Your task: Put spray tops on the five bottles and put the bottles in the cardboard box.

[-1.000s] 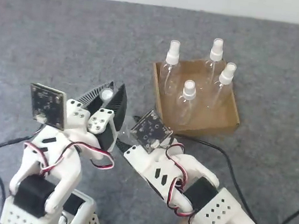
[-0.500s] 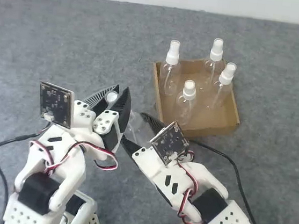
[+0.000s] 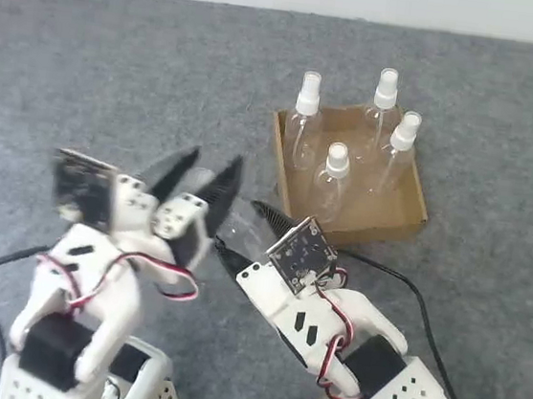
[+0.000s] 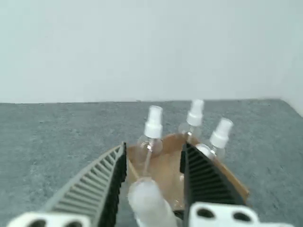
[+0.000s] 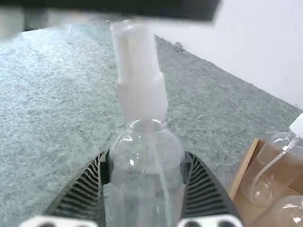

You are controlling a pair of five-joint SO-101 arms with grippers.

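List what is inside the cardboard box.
Four clear bottles stand upright inside the cardboard box, each with a white spray top. Their bases cover the floor under them, and bare cardboard shows between them.

Four bottles (image 3: 332,183) fill the box (image 3: 388,228) save its near right corner. The left gripper (image 3: 216,163) and right gripper (image 3: 241,227) stand just outside its near left corner; carpet (image 3: 118,67) elsewhere is open.

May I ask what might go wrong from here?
The spray top on the bottle in the right gripper may be only loosely seated and could drop off. The open left gripper flanks that top and could snag it. The box already holds four bottles; a fifth could topple one.
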